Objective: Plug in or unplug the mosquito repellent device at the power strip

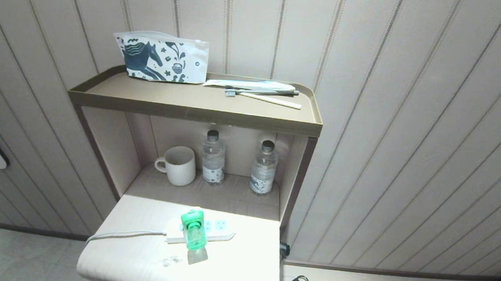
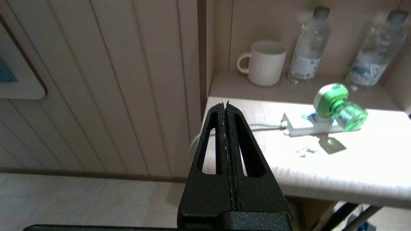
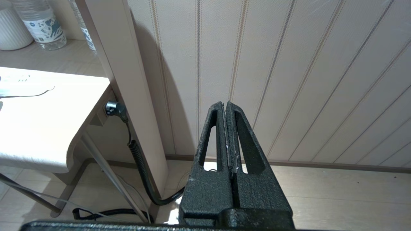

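White surface (image 1: pixel 231 273) carries the mosquito repellent device (image 1: pixel 193 230) plugged into the power strip (image 1: pixel 220 234); my left hand (image 2: pixel 226 106), pinched empty, should open, approach from six o'clock and pull straight.

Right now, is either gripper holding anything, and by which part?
Nothing is held: left gripper and right gripper are shut empty; the mosquito repellent device sits plugged in.
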Motion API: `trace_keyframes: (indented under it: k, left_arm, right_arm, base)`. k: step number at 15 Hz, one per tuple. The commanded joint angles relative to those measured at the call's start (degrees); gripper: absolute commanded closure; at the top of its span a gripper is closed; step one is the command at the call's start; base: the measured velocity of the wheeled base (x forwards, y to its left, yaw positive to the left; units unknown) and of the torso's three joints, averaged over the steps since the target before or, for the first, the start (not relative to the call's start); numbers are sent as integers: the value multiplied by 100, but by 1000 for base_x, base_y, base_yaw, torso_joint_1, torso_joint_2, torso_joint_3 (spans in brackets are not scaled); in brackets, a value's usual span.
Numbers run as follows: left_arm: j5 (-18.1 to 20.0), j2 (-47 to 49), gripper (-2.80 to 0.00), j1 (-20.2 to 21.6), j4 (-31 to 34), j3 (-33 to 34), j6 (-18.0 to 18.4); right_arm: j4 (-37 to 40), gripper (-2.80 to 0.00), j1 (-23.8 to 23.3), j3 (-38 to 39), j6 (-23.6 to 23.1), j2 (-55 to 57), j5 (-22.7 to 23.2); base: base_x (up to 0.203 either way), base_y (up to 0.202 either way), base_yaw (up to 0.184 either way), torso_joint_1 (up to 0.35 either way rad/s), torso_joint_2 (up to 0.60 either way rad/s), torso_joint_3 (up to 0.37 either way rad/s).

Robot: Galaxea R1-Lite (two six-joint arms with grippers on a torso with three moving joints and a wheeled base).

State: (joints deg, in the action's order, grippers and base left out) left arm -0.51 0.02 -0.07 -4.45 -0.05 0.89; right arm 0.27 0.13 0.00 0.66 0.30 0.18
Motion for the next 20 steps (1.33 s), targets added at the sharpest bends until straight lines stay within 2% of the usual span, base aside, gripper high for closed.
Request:
trace_keyframes:
  k: [1, 2, 7, 9, 20]
  left_arm:
    - [10, -2, 0, -1, 174, 5, 90]
    - [30, 4, 0, -1, 427, 5, 89]
    - [51, 13, 0, -10, 429, 5, 91]
    - [34, 6, 0, -10, 392, 5, -89]
    - [34, 6, 0, -10, 383, 5, -115]
  right_arm:
    - [0, 0, 4, 0, 2, 5, -1]
    - [0, 0, 4, 0, 4, 5, 8]
    - [0, 0, 4, 0, 4, 5, -1]
    - [0, 0, 4, 0, 4, 5, 6]
    - [8, 0, -5, 0, 57, 5, -68]
  base:
    - [0, 0, 0, 0, 0, 0]
    - [0, 0, 0, 0, 0, 0]
    - [0, 0, 0, 0, 0, 0]
    - [0, 0, 0, 0, 0, 0]
    - [0, 0, 0, 0, 0, 0]
